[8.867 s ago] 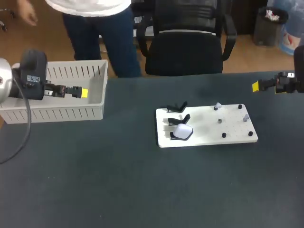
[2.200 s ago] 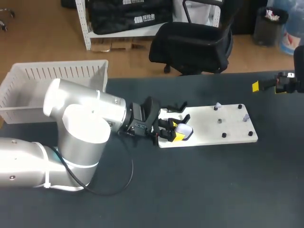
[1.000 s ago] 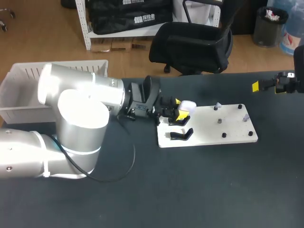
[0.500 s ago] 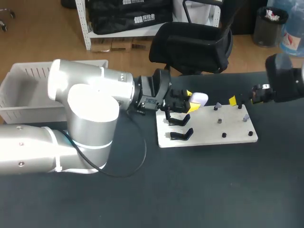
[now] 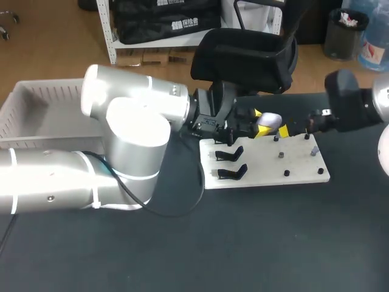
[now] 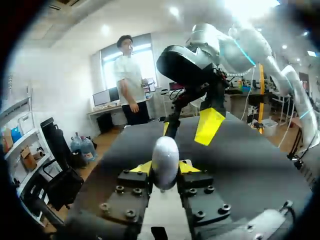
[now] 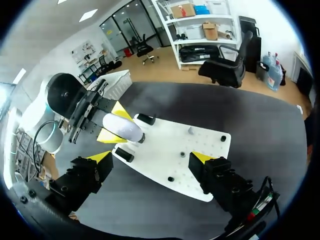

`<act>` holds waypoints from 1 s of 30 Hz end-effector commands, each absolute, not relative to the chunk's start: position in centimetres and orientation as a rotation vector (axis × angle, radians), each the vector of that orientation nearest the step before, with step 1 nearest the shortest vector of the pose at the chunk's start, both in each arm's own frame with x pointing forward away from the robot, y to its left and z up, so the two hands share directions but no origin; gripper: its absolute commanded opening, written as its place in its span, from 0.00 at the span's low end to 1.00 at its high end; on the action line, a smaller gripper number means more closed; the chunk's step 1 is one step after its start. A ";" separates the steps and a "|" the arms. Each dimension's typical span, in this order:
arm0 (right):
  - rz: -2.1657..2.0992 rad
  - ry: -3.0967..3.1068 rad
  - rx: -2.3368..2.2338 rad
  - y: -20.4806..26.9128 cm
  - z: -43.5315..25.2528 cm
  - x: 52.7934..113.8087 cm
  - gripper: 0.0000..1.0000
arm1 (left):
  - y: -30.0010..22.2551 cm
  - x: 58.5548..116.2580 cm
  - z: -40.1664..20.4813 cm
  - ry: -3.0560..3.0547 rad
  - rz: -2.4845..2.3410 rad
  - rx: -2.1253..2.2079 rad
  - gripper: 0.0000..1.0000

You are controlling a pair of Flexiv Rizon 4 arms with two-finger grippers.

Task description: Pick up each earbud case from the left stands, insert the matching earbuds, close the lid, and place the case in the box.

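My left gripper (image 5: 262,123) is shut on a white, closed earbud case (image 5: 272,120), held in the air over the back edge of the white board (image 5: 267,176). In the left wrist view the case (image 6: 165,161) stands upright between the yellow fingertips (image 6: 142,167). My right gripper (image 5: 284,129) hangs open just right of the case. In the right wrist view its fingers stand wide apart above the board (image 7: 165,150), with the case (image 7: 122,127) ahead of them. Two black stands (image 5: 231,163) on the board's left part hold nothing.
Small grey and black pegs (image 5: 281,155) dot the right half of the board; whether any are earbuds I cannot tell. A grey slatted box (image 5: 36,109) stands at the table's back left, partly behind my left arm. Dark tabletop (image 5: 273,243) lies in front of the board.
My left arm carried the case from above the stands to the right, along the board's back edge. My right arm came in from the right until its gripper hung beside the case.
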State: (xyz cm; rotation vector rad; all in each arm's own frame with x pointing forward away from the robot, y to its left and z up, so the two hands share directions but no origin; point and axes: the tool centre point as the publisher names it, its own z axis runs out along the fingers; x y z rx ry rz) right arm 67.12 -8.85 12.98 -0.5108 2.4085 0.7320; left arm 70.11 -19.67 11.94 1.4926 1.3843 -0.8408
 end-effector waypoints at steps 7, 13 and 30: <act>0.769 2.400 -0.538 -8.5 13.2 67.9 1.00 | -20.1 69.6 11.7 1.380 -0.865 1.506 0.00; 0.763 2.399 -0.544 -8.6 13.4 68.1 1.00 | -20.1 69.0 12.2 1.357 -0.866 1.513 0.00; 0.728 2.389 -0.560 -8.9 14.3 68.2 1.00 | -20.2 68.0 12.5 1.325 -0.866 1.521 0.00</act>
